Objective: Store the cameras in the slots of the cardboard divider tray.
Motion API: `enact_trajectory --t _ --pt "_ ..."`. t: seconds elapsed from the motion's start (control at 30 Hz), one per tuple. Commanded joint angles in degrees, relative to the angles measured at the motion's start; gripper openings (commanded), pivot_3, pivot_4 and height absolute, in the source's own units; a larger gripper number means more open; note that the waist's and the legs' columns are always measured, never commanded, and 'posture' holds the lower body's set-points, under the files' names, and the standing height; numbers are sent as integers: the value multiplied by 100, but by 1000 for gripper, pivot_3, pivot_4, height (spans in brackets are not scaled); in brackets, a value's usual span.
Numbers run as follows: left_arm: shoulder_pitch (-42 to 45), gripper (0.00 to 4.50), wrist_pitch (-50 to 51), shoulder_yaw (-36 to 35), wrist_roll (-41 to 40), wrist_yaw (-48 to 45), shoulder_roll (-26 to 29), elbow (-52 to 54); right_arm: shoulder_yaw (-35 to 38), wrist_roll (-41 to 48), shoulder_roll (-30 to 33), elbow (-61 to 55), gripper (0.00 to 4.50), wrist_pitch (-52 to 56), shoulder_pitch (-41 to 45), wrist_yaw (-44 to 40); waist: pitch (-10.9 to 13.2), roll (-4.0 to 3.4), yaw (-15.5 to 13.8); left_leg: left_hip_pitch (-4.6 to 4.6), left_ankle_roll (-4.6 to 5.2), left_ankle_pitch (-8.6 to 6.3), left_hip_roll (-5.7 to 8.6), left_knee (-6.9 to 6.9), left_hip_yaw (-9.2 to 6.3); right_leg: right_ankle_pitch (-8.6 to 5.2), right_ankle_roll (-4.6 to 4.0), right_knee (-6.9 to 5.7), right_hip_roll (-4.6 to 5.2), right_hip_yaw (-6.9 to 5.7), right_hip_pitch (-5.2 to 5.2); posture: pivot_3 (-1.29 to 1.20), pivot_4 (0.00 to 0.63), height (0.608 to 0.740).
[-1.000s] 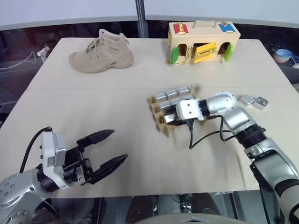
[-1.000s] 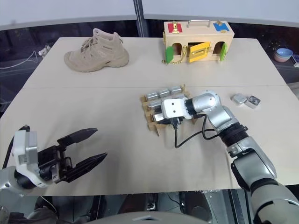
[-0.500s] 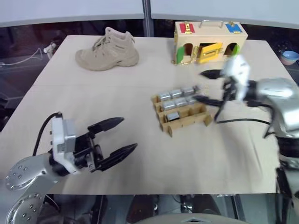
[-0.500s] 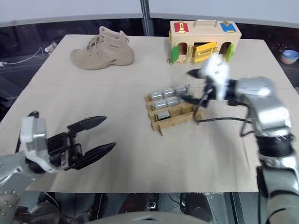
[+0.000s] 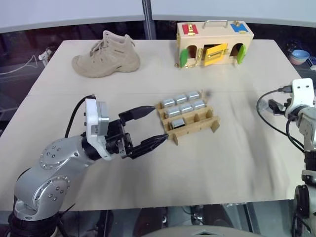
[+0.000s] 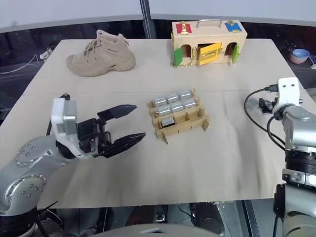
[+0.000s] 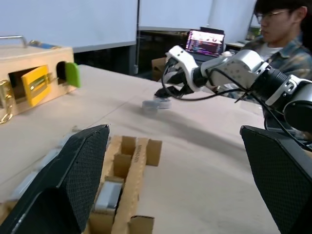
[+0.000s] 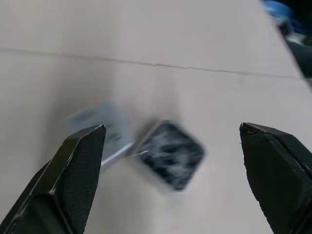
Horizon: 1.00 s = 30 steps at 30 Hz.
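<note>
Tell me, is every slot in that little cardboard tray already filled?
No: the cardboard tray holds cameras in its far rows, while its nearest row has open slots.

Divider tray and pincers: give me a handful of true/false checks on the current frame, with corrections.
1. The cardboard divider tray holds seven cameras. True: three in the far row, three in the middle row, one in the near row.
2. Every slot in the near row is filled. False: one camera sits at that row's left end; the other near slots are empty.
3. The right pincer is shut on a camera. False: its fingers stand wide open above two loose cameras on the table.
4. The left pincer is open, its tips close to the tray's left side. True.
5. The boot stands inside the wooden latch box. False: it stands on the table, left of the box.
</note>
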<state>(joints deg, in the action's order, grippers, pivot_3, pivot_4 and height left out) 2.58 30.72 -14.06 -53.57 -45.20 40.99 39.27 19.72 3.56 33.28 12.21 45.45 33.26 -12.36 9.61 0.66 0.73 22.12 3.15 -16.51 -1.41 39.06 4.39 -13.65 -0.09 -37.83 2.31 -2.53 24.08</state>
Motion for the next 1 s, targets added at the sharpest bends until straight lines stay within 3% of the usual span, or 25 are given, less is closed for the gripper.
enact_trajectory --t 0.03,0.5,1.0 --pt "-29 4500 -62 2 -35 46 -29 148 269 72 -104 311 4359 -245 100 373 0 1 -17 1 0 0 0 0 -1 -1 1 0 -1 1 0 0 150 740" --pt "-218 4500 -83 -126 -66 121 28 248 92 141 -153 949 4359 -442 215 661 0 0 -12 -3 0 0 -1 0 2 -1 3 -1 -3 7 -1 0 150 740" --pt "-301 4500 -82 -141 -91 88 56 222 160 243 -188 441 4359 122 96 850 -1 1 -30 -3 0 0 0 0 0 -2 3 -1 -2 6 -3 0 150 740"
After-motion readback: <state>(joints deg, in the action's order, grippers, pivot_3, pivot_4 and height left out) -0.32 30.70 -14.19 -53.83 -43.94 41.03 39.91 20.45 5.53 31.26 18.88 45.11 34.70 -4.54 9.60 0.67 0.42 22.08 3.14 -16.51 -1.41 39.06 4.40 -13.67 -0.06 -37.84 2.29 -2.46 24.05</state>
